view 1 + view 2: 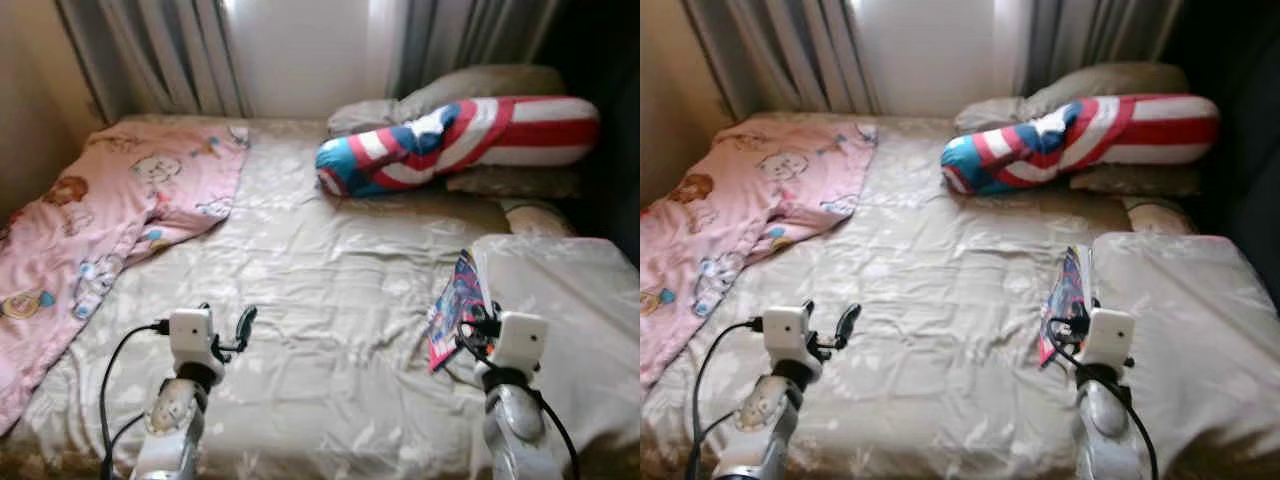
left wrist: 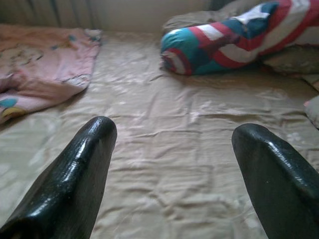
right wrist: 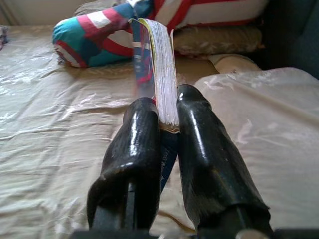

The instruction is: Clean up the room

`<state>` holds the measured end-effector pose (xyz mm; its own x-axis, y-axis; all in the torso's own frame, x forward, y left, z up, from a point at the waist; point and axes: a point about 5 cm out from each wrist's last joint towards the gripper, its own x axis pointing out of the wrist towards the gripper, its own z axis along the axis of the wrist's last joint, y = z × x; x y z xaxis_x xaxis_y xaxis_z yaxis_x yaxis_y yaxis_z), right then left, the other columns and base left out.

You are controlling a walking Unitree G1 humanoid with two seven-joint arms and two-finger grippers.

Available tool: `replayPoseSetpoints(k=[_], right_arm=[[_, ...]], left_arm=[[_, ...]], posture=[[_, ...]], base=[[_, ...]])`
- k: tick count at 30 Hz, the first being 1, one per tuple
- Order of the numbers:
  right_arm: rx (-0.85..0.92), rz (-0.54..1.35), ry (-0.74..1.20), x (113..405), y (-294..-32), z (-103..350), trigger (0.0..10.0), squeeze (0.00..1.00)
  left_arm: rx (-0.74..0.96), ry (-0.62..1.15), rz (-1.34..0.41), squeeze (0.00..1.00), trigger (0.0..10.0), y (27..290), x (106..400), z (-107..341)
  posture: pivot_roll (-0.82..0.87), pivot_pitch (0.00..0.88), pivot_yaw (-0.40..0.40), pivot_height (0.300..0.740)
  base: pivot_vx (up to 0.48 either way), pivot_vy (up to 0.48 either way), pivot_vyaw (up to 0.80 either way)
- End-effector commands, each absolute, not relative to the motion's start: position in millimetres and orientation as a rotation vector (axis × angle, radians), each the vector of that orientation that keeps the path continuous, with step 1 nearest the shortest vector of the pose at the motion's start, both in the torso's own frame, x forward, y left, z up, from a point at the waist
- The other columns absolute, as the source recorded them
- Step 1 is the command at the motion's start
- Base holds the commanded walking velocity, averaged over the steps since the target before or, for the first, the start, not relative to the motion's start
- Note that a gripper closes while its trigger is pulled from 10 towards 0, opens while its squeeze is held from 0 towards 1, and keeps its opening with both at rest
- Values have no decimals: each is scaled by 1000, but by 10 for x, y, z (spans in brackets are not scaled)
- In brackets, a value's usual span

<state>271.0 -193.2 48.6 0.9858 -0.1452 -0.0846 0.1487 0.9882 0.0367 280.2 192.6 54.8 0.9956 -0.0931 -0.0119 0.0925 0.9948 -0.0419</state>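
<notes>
Book (image 1: 456,306) stands on edge above the beige bed sheet (image 1: 330,290) in the head views, pinched by the right gripper (image 1: 478,328) near the folded beige blanket (image 1: 570,300). The left gripper (image 1: 232,328) hovers over the sheet with its fingers apart, holding nothing; a pink cartoon blanket (image 1: 110,215) lies to its left.

Left wrist view: both fingers (image 2: 75,184) spread wide, sheet between them, striped bolster pillow (image 2: 234,40) beyond.

Right wrist view: fingers (image 3: 137,149) pressed onto the book's pages.
</notes>
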Motion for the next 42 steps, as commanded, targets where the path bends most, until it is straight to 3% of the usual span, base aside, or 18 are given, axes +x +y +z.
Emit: replayPoseSetpoints(k=[1,12,25,42], right_arm=[[36,-164,45,2738,-1996,574,10000,0],[46,-117,68,2719,-1945,527,10000,0],[82,107,63,2736,-1761,569,10000,0],[15,185,36,2812,-1647,629,10000,0]], left_arm=[[-49,20,-107,0,10000,1870,2816,546],[-53,27,-101,0,10000,1886,2794,527],[-60,25,-83,0,10000,1834,2797,536],[-43,-19,-62,0,10000,1921,2821,671]], posture=[[-57,0,-15,740],[-56,3,-14,740],[-64,5,-6,740],[-61,15,-5,740]], base=[[0,0,-750],[0,0,0],[0,0,0],[0,0,0]])
